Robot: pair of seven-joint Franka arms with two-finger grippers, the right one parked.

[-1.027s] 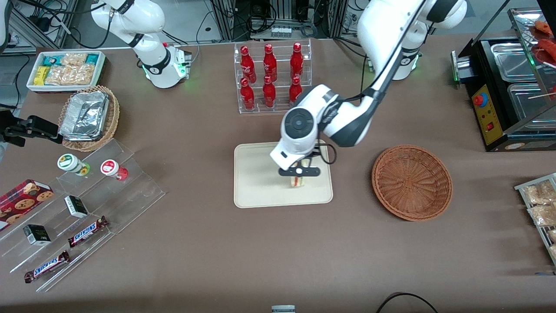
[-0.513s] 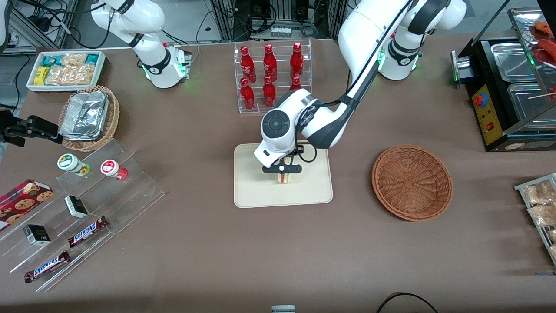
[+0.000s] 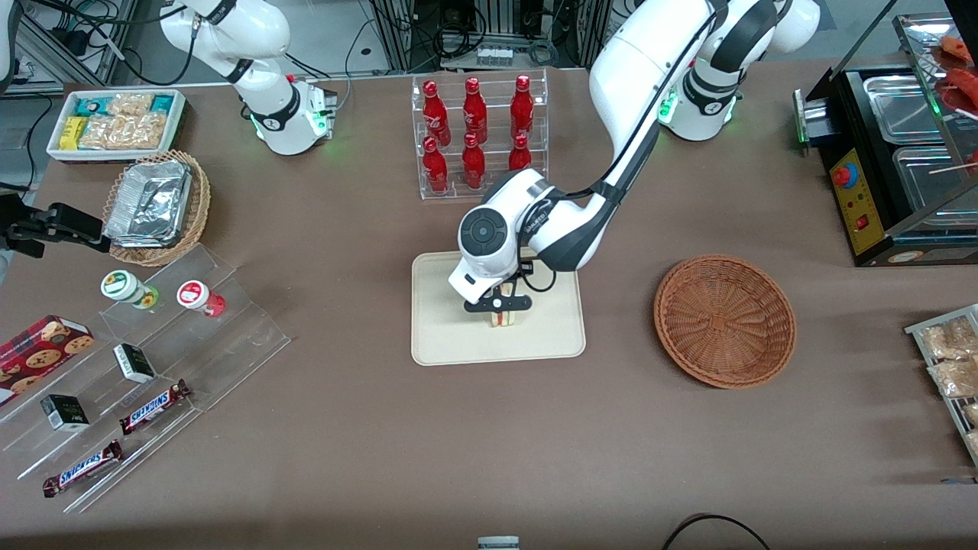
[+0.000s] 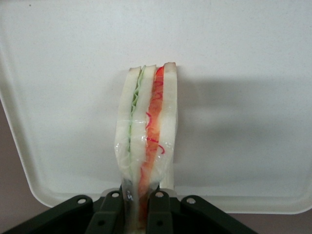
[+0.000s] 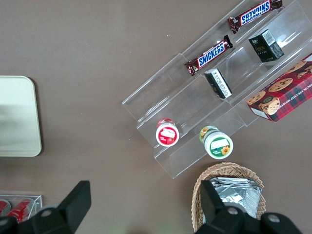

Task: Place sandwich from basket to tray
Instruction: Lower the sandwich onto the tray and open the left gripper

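- Gripper (image 4: 139, 204) is clenched on the sandwich (image 4: 145, 146), held edge-on over the tray (image 3: 451, 336).
- Risk: a thin wedge let go on edge prob. tips flat; soft bread may cling to a finger.
- Room: tray mid-zone, rims well apart; basket (image 3: 724, 319) sits empty toward the working arm's end.

We read "SNICKERS" on two brown candy bars (image 3: 155, 406) (image 3: 82, 467) lying on the clear acrylic step display (image 3: 153, 367), legible again from the right wrist view. The red bottles (image 3: 474, 130) carry white script we can't make out. The gripper (image 4: 139, 214) over the tray (image 3: 451, 336) bears no readable marking.
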